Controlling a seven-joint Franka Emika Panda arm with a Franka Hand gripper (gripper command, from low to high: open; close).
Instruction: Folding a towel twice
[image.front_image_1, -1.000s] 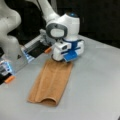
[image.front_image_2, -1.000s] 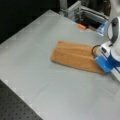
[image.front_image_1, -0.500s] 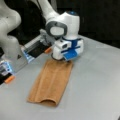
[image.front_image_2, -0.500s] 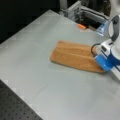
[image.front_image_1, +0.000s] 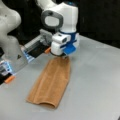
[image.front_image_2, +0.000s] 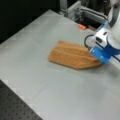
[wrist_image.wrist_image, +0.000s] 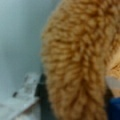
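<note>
The towel (image.front_image_1: 51, 85), folded once on the table (image.front_image_1: 100, 82), is pinched at its far end by the gripper (image.front_image_1: 62, 56); an even, low lift seems advisable.

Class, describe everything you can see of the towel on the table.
The towel is orange-brown terry cloth with a fluffy pile, filling the wrist view. It lies mostly flat on the grey table, already folded into a long, narrow strip with a rounded fold along one long side. The gripper is raised above the table at one short end, pinching and lifting the cloth there; in a front view that end narrows under the gripper.
</note>
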